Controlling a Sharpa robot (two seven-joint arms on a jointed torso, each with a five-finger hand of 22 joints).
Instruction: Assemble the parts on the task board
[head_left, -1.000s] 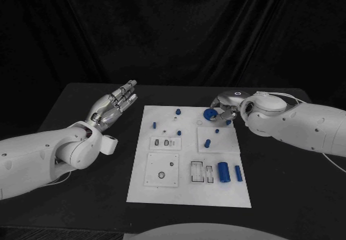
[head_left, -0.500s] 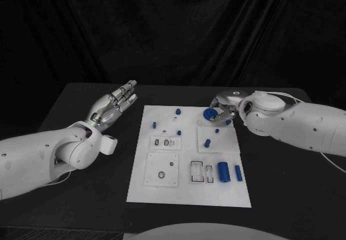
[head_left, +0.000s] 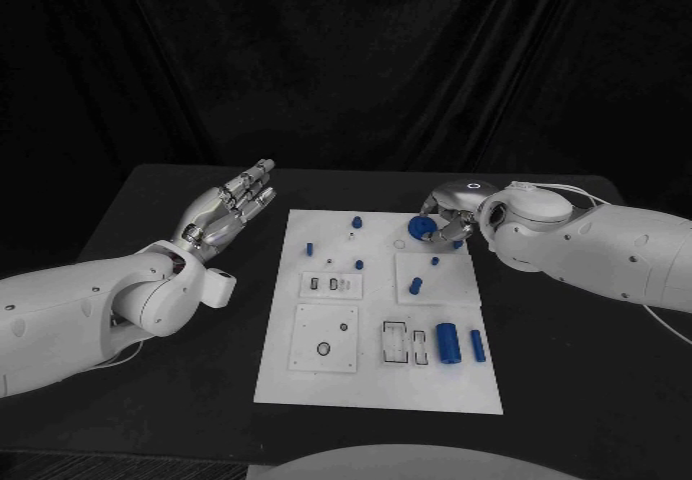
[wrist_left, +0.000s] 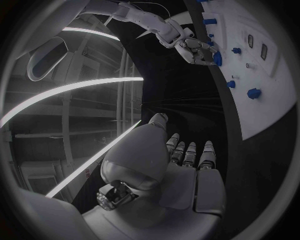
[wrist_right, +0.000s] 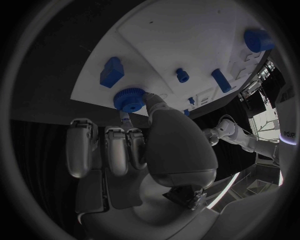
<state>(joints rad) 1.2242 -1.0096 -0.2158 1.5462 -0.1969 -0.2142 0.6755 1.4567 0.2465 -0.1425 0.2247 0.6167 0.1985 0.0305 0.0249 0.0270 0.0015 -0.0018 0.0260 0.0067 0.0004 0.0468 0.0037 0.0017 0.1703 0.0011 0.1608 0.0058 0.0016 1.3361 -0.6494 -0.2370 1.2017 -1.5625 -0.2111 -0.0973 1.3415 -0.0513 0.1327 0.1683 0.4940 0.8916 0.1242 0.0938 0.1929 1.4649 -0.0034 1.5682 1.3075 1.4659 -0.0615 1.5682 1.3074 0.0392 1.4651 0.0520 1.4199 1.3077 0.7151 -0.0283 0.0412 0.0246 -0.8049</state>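
The white task board (head_left: 378, 385) lies mid-table. At its far right corner my right hand (head_left: 450, 213) pinches a blue round knurled part (head_left: 420, 228) just over the board's edge. The right wrist view shows the thumb (wrist_right: 160, 113) against the round part (wrist_right: 130, 99), with the other fingers curled beneath. My left hand (head_left: 231, 208) hovers left of the board, palm inward and fingers stretched out, holding nothing. In the left wrist view the left hand (wrist_left: 182, 165) is open, with the board (wrist_left: 259, 107) beyond it.
Small blue pegs (head_left: 307, 248) stand on the board's far half. A thick blue cylinder (head_left: 447, 343) and a slim one (head_left: 476, 346) lie near the slots (head_left: 404, 343). A blue block (wrist_right: 111, 72) sits close to the held part.
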